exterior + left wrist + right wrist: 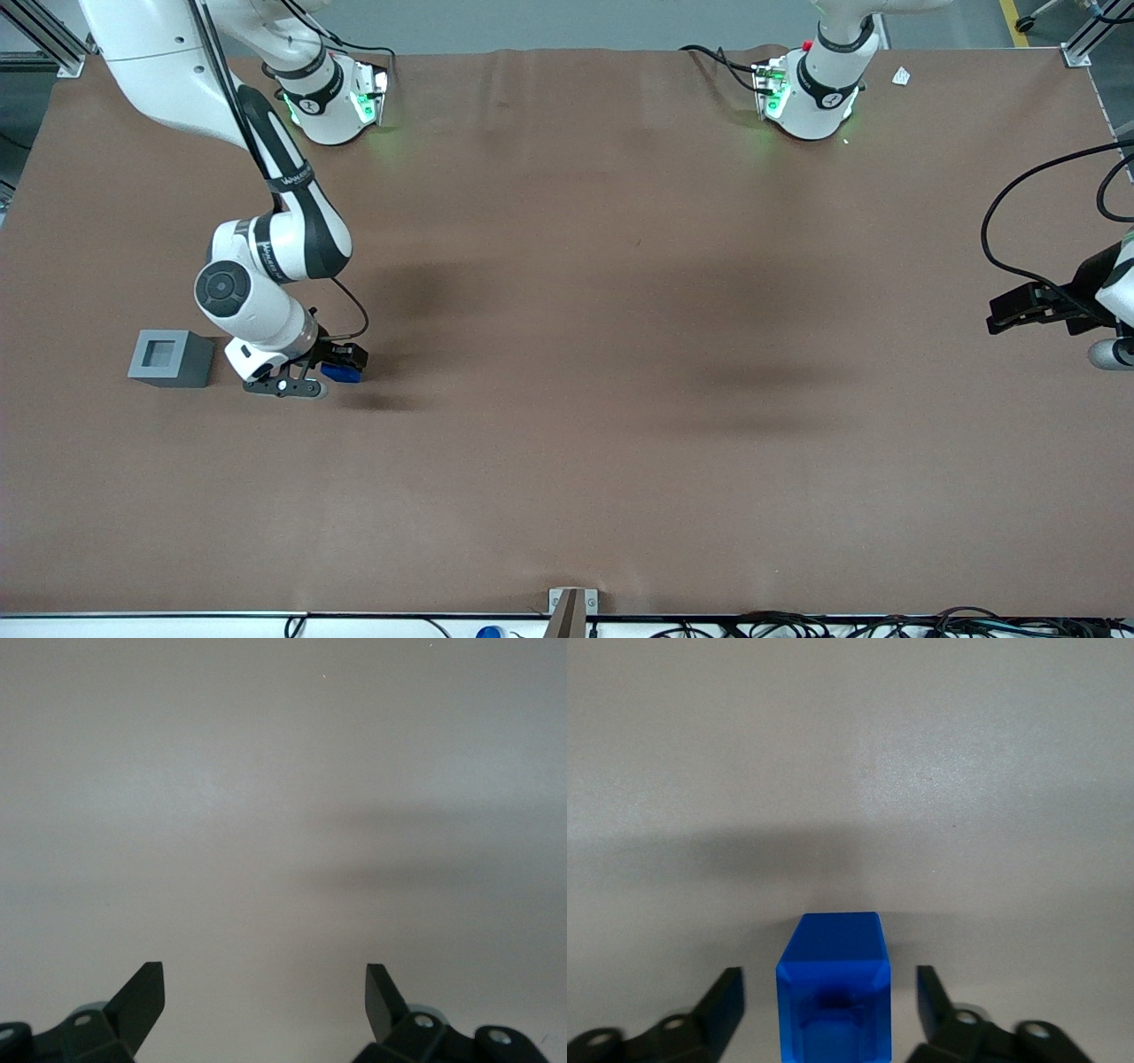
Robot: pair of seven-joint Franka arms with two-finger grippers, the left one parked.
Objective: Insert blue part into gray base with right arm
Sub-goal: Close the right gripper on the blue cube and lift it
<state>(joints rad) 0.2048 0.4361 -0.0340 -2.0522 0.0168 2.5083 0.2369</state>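
The blue part (pixel 833 988) lies on the brown table between the fingers of my right arm's gripper (pixel 831 992). The fingers (pixel 726 997) stand open, with a gap to the block on each side. In the front view the gripper (pixel 332 372) is low over the table and the blue part (pixel 341 374) shows just under it. The gray base (pixel 171 358), with its square recess facing up, stands on the table beside the gripper, a short way off toward the working arm's end.
The brown table mat (pixel 620 399) spreads wide around the objects. The right arm's white elbow (pixel 266 266) hangs above the gray base and gripper. Cables lie along the table's front edge (pixel 797 620).
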